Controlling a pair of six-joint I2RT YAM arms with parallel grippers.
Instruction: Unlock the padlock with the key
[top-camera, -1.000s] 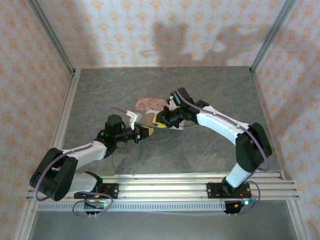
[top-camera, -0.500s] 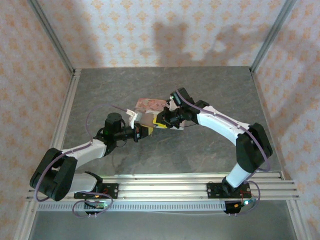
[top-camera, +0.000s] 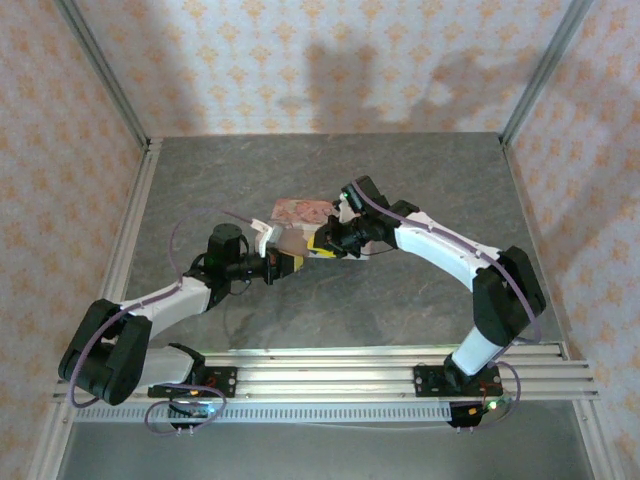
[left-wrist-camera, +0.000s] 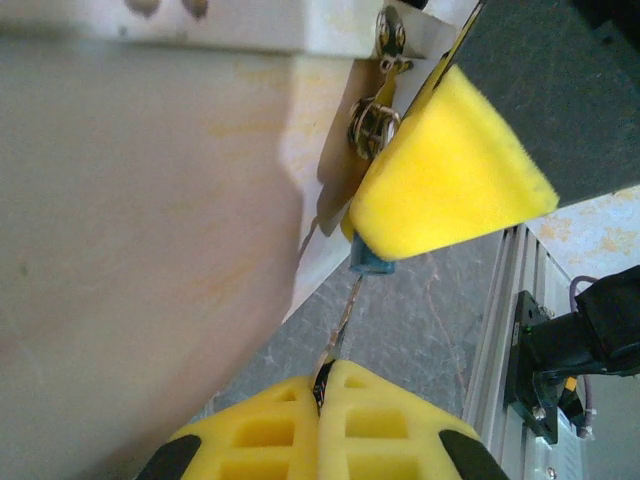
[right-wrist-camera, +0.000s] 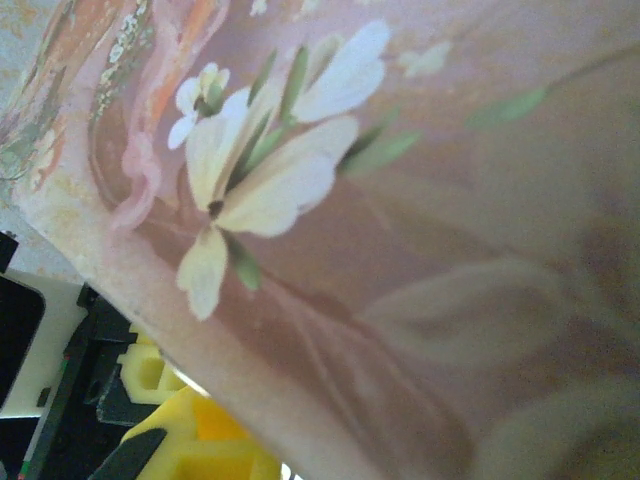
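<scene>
I see left arm stretched low toward table centre, left gripper (left-wrist-camera: 322, 388) pinched on key (left-wrist-camera: 342, 322), blade tip at tiny blue padlock (left-wrist-camera: 368, 266) on pink tin (left-wrist-camera: 150, 200). Right arm bent over, right gripper (top-camera: 323, 243) at tin's near edge; can't tell its grip.

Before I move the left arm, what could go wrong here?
1. The thin key, pinched at its end by the shut left gripper, just reaches the padlock; a twist may bend it or let it slip in the foam.
2. A pad of the right gripper hides most of the padlock, so I cannot tell whether the key is seated.
3. Pushing could shift the tin.
</scene>
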